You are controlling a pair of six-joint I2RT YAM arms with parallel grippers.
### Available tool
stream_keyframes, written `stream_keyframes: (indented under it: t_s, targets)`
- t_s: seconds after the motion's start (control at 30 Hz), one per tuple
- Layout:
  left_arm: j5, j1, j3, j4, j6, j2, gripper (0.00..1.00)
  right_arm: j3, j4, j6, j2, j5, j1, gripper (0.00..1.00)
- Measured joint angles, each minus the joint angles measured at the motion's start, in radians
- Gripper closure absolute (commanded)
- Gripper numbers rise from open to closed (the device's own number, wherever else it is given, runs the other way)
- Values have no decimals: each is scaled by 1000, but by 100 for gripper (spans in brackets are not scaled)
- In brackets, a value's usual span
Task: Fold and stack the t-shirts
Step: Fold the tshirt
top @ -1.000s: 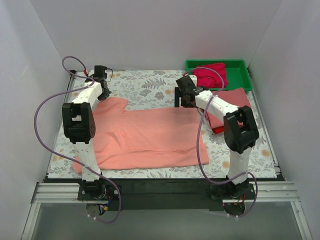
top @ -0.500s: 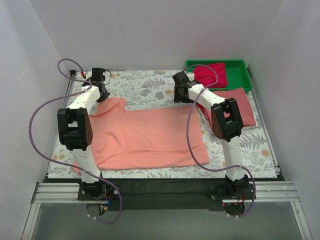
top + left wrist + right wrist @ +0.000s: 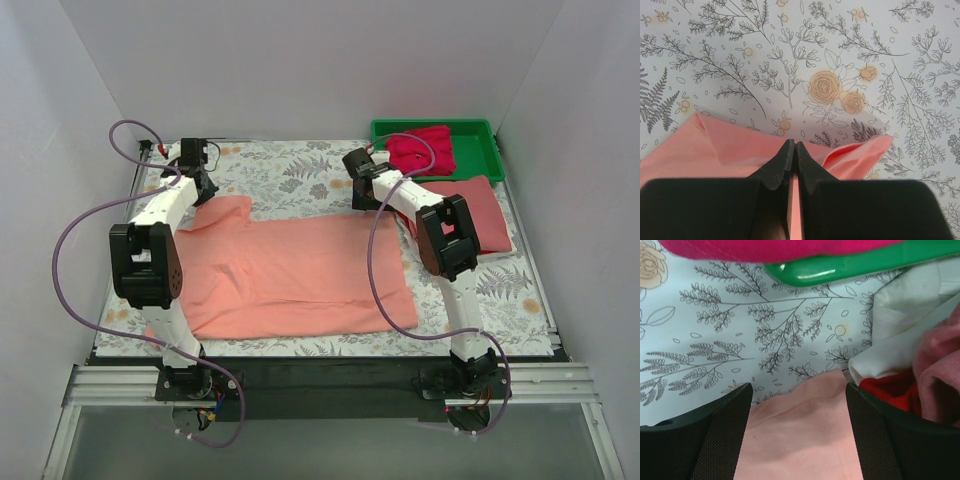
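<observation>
The bench [image 3: 300, 165] carries all five shirts. The salmon-pink shirt [image 3: 300, 270] is the largest item. It lies spread flat and unfolded across the centre, reaching from the left edge towards the near edge.

At the right edge, the dusty rose shirt [image 3: 490, 205] lies folded. The right wrist view shows the red shirt [image 3: 885, 390] directly beneath it, and a white one under that. These three appear finished and stacked.

The green tray [image 3: 482, 135] stands in the far right corner and holds the magenta shirt [image 3: 420, 148], bundled and not yet on the stack.

The left claw [image 3: 793, 147] is closed on the far left sleeve of the salmon-pink shirt. The right claw [image 3: 797, 386] is spread wide over that shirt's far right corner and grips nothing.

Judged progress: about half. Two shirts remain to be folded and stacked, and the first fold of the salmon-pink shirt is in preparation.
</observation>
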Motion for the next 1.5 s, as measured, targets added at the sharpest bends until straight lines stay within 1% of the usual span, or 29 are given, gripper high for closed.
stream_keyframes:
  t_s: [0.1, 0.17, 0.2, 0.27, 0.33, 0.37, 0.4, 0.43, 0.57, 0.6, 0.67, 0.7, 0.77, 0.8, 0.83, 0.87, 0.93, 0.97, 1.17, 1.33, 1.4, 1.5]
  targets:
    - [1, 0, -5, 2, 0, -9, 100, 26, -4, 8, 18, 8, 0, 24]
    - [0, 0, -12, 3, 0, -16, 100, 29, -4, 14, 21, 8, 1, 26]
    - [0, 0, -14, 4, 0, -18, 100, 26, -3, 20, 21, 9, 2, 29]
    - [1, 0, -16, 4, -2, -23, 100, 15, 4, 34, 16, 16, 5, 30]
    - [2, 0, -17, 6, -5, -29, 100, -13, 6, 39, 0, 25, 9, 36]
    - [2, 0, -18, 7, -6, -31, 100, -26, 5, 44, -7, 29, 12, 36]
    - [2, 0, -23, 10, -7, -37, 100, -41, 6, 51, -16, 32, 14, 41]
    - [2, 0, -28, 10, -8, -42, 100, -51, 5, 52, -23, 34, 14, 42]
    - [3, 0, -39, 14, -13, -53, 100, -67, -10, 61, -33, 39, 19, 54]
    - [4, 0, -44, 16, -14, -55, 100, -67, -13, 60, -33, 38, 20, 61]
    - [6, 0, -53, 16, -17, -61, 100, -67, -20, 60, -32, 37, 20, 65]
    - [7, 0, -57, 19, -17, -64, 100, -67, -21, 60, -32, 37, 20, 70]
    - [8, 0, -64, 22, -17, -69, 100, -65, -23, 60, -32, 36, 20, 73]
    - [9, 0, -65, 22, -17, -71, 100, -65, -24, 59, -32, 35, 20, 78]
    - [9, 0, -65, 23, -17, -71, 100, -65, -24, 58, -32, 34, 20, 79]
    - [9, 0, -65, 23, -17, -72, 100, -65, -25, 58, -32, 32, 20, 84]
    - [9, 0, -66, 23, -17, -76, 100, -65, -27, 58, -32, 29, 20, 88]
    - [9, 0, -66, 23, -17, -77, 100, -65, -27, 59, -32, 28, 20, 98]
    - [9, 0, -72, 26, -19, -83, 100, -65, -29, 60, -32, 21, 20, 99]
    - [9, 0, -115, 22, -45, -128, 100, -68, -30, 51, -44, 27, 31, 99]
    - [8, 0, -142, 22, -60, -164, 100, -94, -21, 47, -76, 31, 40, 99]
    - [-5, 0, -184, 18, -85, -241, 100, -192, 4, 42, -174, 30, 60, 99]
